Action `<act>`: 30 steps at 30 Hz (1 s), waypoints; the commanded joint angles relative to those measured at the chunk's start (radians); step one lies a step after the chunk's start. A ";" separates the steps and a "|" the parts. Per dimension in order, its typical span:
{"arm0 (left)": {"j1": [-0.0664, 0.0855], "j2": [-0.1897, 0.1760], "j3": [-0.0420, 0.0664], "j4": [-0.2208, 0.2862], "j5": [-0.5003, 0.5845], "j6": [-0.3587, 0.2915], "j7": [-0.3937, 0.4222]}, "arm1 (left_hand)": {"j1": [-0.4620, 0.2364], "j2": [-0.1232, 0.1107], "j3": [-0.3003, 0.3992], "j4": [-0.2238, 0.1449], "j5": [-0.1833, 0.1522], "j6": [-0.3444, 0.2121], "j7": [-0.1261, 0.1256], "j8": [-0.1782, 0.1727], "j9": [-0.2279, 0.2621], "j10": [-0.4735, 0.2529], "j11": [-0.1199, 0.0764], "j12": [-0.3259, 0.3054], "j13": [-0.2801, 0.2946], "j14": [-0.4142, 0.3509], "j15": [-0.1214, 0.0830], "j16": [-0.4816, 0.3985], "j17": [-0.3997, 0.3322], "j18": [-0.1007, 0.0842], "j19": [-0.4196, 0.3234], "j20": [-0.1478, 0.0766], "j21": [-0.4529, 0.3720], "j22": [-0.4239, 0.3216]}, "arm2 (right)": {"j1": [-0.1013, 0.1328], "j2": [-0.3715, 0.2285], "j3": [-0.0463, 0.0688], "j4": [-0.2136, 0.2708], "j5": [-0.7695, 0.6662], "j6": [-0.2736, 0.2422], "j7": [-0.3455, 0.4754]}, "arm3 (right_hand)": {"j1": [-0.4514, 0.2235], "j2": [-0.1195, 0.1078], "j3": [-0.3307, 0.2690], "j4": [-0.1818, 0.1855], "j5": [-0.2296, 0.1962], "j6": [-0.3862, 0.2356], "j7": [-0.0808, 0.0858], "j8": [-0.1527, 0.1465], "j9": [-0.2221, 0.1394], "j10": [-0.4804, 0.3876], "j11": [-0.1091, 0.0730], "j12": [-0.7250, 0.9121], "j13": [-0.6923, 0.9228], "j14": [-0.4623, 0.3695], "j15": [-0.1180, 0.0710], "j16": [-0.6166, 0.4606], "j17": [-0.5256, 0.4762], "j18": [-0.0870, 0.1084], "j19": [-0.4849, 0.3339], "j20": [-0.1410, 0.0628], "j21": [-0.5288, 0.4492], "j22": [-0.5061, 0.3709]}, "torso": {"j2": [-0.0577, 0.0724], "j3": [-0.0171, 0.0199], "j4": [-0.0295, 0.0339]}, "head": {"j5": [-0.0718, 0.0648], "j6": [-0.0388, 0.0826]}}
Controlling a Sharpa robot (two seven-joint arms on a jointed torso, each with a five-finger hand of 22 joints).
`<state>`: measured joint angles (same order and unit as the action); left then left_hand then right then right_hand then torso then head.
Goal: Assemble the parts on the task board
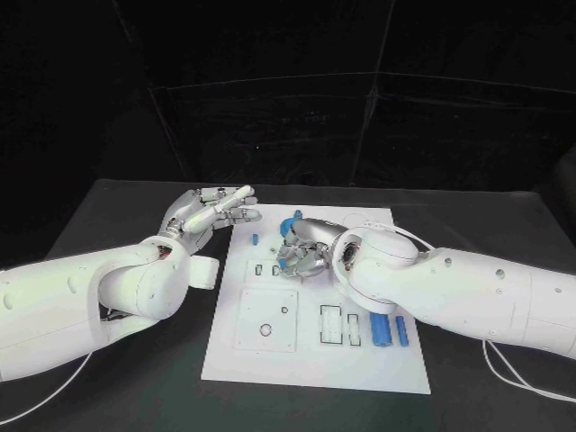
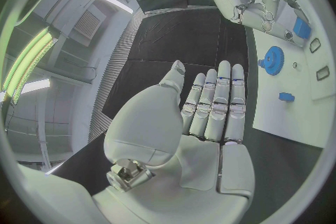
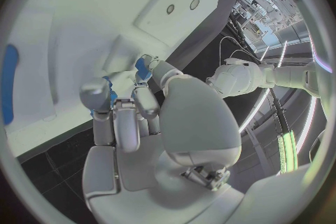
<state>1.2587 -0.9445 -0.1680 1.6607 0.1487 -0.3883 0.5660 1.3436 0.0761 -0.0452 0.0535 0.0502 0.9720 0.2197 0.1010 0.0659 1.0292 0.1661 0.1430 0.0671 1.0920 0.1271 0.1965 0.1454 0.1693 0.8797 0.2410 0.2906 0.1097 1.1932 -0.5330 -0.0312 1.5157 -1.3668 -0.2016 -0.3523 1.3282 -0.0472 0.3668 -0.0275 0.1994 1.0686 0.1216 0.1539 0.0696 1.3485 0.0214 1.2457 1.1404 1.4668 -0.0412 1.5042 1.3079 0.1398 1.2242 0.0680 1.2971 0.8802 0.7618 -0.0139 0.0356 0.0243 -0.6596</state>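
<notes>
The white task board (image 1: 317,360) lies in the middle of the black table. My right hand (image 1: 304,249) hovers over its upper middle, fingers curled around a small blue part (image 3: 143,69); the same part (image 2: 302,28) shows in the left wrist view. Just behind that hand, a blue gear (image 2: 271,60) sits on the board (image 2: 294,117), also seen in the head view (image 1: 292,222). A small blue piece (image 1: 255,239) lies near the board's left edge. My left hand (image 1: 211,212) is raised beyond the board's far left corner, its fingers (image 2: 223,102) straight and holding nothing.
Two blue bars (image 1: 391,329) lie side by side near the board's right edge, close under my right forearm (image 1: 496,297). Empty slots and a square plate outline (image 1: 269,319) mark the board's lower half. Bare black table (image 1: 132,211) surrounds the board.
</notes>
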 commanded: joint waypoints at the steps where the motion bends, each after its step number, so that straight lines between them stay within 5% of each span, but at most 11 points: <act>1: 0.002 0.000 0.001 0.002 0.001 0.013 0.007 | 0.004 0.003 0.002 -0.006 0.002 0.003 0.005 -0.005 0.000 0.003 0.005 -0.003 -0.001 0.007 -0.001 -0.004 0.001 0.014 0.006 -0.001 -0.006 -0.001 | 0.001 0.001 -0.001 0.000 -0.039 0.021 -0.011 | -0.006 0.009 0.016 0.013 0.002 0.019 -0.013 0.012 0.023 -0.006 0.003 -0.004 -0.001 0.073 -0.004 -0.002 0.105 -0.013 -0.004 -0.003 -0.001 -0.001 | 0.000 -0.0001 0.0011 | -0.001 -0.002; 30: 0.002 -0.001 0.001 0.005 0.001 0.015 0.004 | 0.003 0.002 0.001 -0.007 0.002 0.003 0.006 -0.006 0.000 0.003 0.005 -0.004 -0.001 0.007 -0.001 -0.005 0.001 0.014 0.006 -0.001 -0.006 -0.001 | -0.001 0.008 -0.003 -0.011 -0.076 0.076 -0.032 | -0.029 -0.019 0.019 0.006 0.001 0.002 -0.006 0.001 0.019 -0.014 0.008 -0.014 -0.008 0.073 0.000 -0.003 0.105 -0.013 -0.006 0.000 -0.004 -0.004 | 0.000 -0.0002 -0.0003 | -0.001 -0.014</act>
<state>1.2589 -0.9455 -0.1681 1.6634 0.1503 -0.3871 0.5654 1.3436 0.0761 -0.0451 0.0536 0.0502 0.9720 0.2197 0.1010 0.0660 1.0292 0.1661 0.1431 0.0671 1.0920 0.1271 0.1966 0.1451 0.1693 0.8797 0.2410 0.2906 0.1100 1.1937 -0.5251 -0.0318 1.5071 -1.4294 -0.1572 -0.3718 1.3061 -0.0617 0.3827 -0.0192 0.1988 1.0679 0.1210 0.1541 0.0710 1.3414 0.0286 1.2378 1.1333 1.4668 -0.0412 1.5042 1.3076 0.1398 1.2242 0.0680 1.2971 0.8772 0.7618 -0.0139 0.0360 0.0223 -0.6719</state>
